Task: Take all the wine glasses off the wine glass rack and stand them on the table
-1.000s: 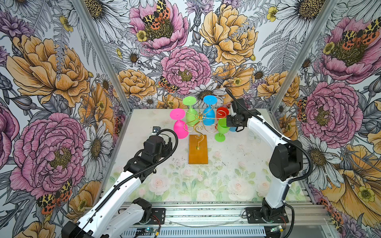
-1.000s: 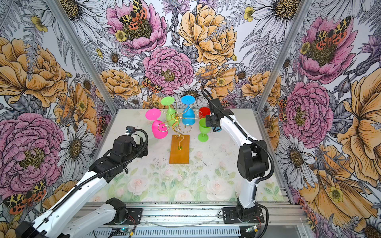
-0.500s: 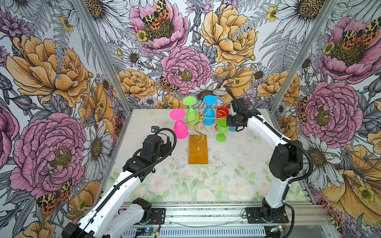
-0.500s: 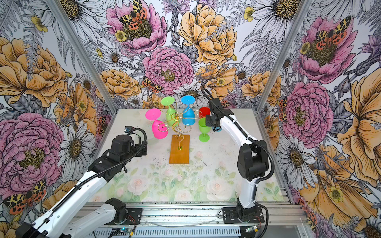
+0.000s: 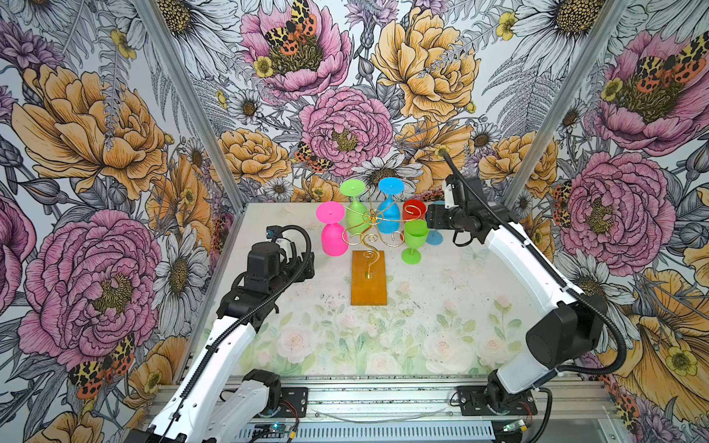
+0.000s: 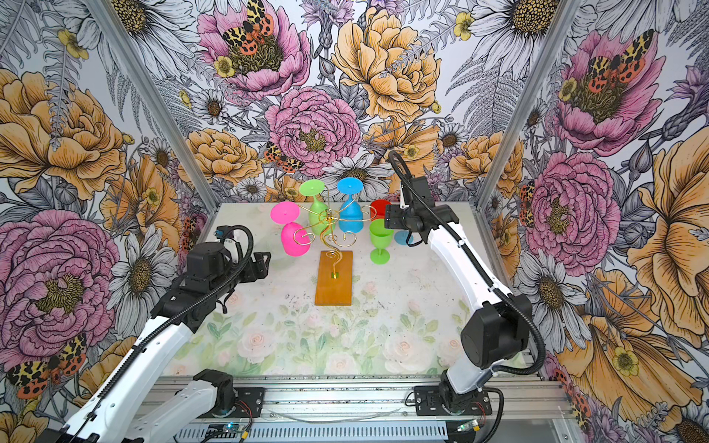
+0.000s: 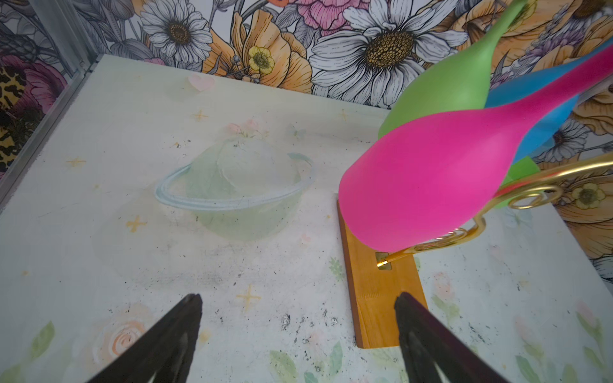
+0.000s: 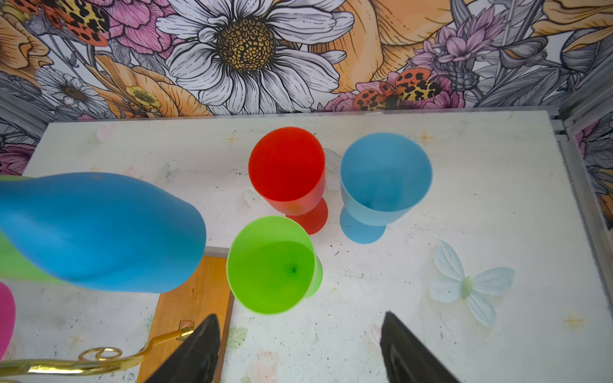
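the green wine glass (image 5: 414, 239) stood upright on the table (image 5: 441, 307), just beside the wine glass rack (image 5: 368, 284) and off its arms. the right gripper (image 8: 300, 316) hovered near it, fingers apart, holding nothing. a pink glass (image 5: 333, 239) and a blue glass (image 5: 388, 222) hung upside down on the rack. the left gripper (image 7: 297, 296) had its fingers wide apart, holding nothing.

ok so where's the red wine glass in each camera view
In a top view: the red glass stands upright at the back, just behind the upright green glass.
In a top view: same spot, behind the green one.
Left wrist: not in it.
Right wrist: mid-picture, beside the light blue glass.
Shared landmark: the amber rack base.
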You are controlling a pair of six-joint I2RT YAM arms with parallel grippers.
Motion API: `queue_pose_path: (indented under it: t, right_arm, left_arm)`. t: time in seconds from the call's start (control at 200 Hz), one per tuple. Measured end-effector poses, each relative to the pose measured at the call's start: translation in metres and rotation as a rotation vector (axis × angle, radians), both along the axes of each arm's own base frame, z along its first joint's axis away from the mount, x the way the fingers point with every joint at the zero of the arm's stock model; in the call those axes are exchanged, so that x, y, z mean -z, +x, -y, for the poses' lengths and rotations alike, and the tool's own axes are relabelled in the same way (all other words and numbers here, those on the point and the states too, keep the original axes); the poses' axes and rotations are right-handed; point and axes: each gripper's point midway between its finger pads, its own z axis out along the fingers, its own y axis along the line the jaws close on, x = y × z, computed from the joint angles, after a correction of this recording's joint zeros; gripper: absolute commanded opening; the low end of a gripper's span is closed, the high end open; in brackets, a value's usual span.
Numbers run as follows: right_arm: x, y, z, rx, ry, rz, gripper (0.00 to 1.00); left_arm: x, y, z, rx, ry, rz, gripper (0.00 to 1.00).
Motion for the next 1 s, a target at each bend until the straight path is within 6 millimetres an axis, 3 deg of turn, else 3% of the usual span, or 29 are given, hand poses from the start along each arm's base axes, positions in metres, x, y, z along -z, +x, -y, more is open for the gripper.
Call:
queue_pose_path:
  t: [0.165,0.335,0.661,1.001]
  right_arm:
    - [0.004,-0.022,0.003,-0.016,0.018,0.003,0.77]
    - [0.021,-0.037,0.006,-0.019,0.021,-0.019,0.77]
    - [0.037,-0.047,0.004,-0.026,0.045,-0.038,0.76]
    - [0.046,-0.05,0.002,-0.022,0.076,-0.046,0.75]
  left_arm:
    - [-0.045,0.009,0.008,0.04,-0.137,0.067,0.88]
    - [-0.069,0.019,0.025,0.11,-0.27,0.077,0.84]
    - [-0.083,0.029,0.048,0.196,-0.447,0.066,0.76]
    - [-0.09,0.044,0.057,0.225,-0.527,0.082,0.63]
